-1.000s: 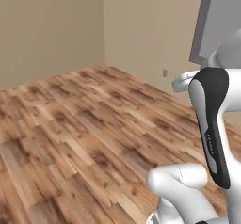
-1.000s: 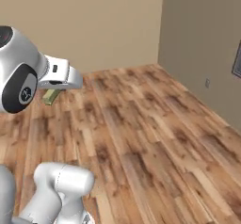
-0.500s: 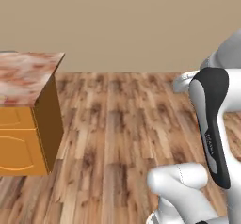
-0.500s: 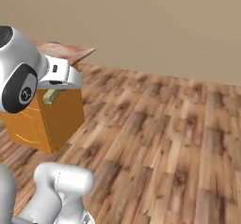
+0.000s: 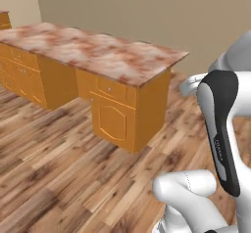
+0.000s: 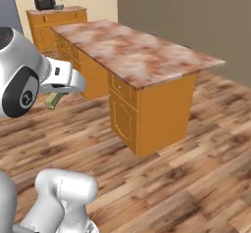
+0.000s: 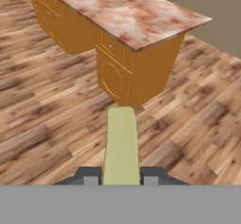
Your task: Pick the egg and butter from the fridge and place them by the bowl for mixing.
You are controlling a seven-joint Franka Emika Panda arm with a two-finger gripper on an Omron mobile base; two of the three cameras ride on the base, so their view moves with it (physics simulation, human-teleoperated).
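My gripper (image 7: 121,177) is shut on the butter (image 7: 121,143), a dull olive-yellow block that sticks out forward between the two dark fingertips (image 7: 89,175). In the right base view the butter (image 6: 53,100) hangs below the white hand at the left, held in the air above the wooden floor and short of the counter. The egg is out of view.
A long island counter (image 6: 132,51) with a pink marble top and orange cabinet doors (image 5: 113,122) stands ahead. A back counter with a dark appliance (image 6: 44,3) sits far left. Wooden floor (image 5: 59,168) lies open in front of the island.
The whole picture has swung round as the base turns: bare floor and wall gave way to the island counter. The gripper stays shut on the butter.
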